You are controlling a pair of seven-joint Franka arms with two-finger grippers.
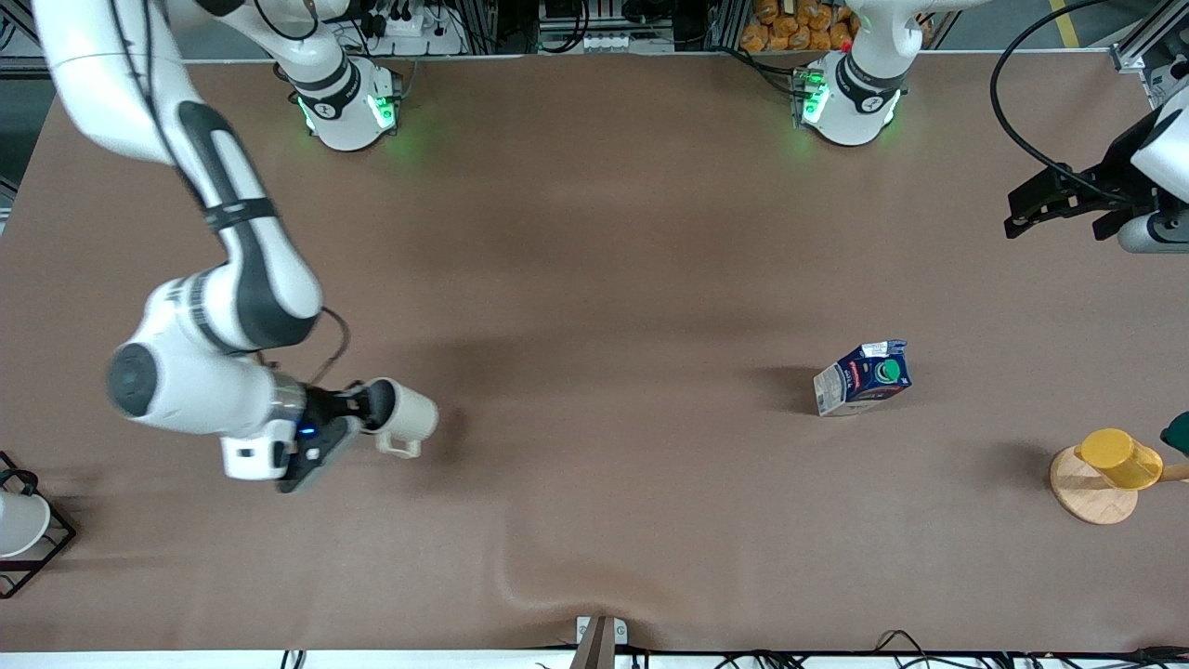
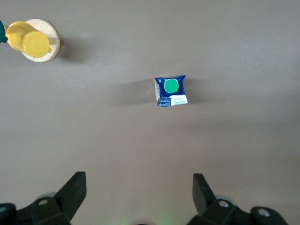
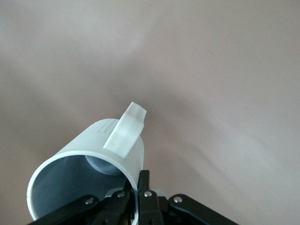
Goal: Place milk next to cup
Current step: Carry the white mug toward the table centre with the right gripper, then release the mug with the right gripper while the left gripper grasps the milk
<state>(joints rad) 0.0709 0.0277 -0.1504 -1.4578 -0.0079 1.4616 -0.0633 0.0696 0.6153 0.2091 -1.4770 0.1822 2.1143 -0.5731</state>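
We start with the milk [image 1: 864, 377]: it stands upright on the brown bench [image 1: 594, 279], toward the left arm's end, with its green cap facing up and nothing touching it. In the left wrist view the milk [image 2: 170, 91] sits centred ahead of the camera, which we read as that arm lining up for a reach.

The cup [image 1: 401, 417] is well apart from the milk, toward the right arm's end of the bench. It is held tipped on its side, mouth toward the wrist and handle turned toward the near edge of the bench. The right gripper [image 1: 358, 413] has its fingers [image 3: 143, 187] pinched on the cup's rim, one inside the grey interior and one outside, as the right wrist view shows on the cup [image 3: 98, 154]. We judge that a rim pinch is used because the body is too broad for a side grasp. The cup is held up clear of the bench.

The left gripper [image 1: 1059, 209] hangs over the bench's edge at the left arm's end, fingers [image 2: 72, 190] spread wide and holding nothing; this arm waits.

Nearer the front camera than the milk, a yellow cup [image 1: 1119, 457] hangs on a wooden stand with a round base. At the right arm's end, a white cup in a black wire frame [image 1: 23, 525] shows at the bench's edge.

We judge the milk's own move is not yet begun.
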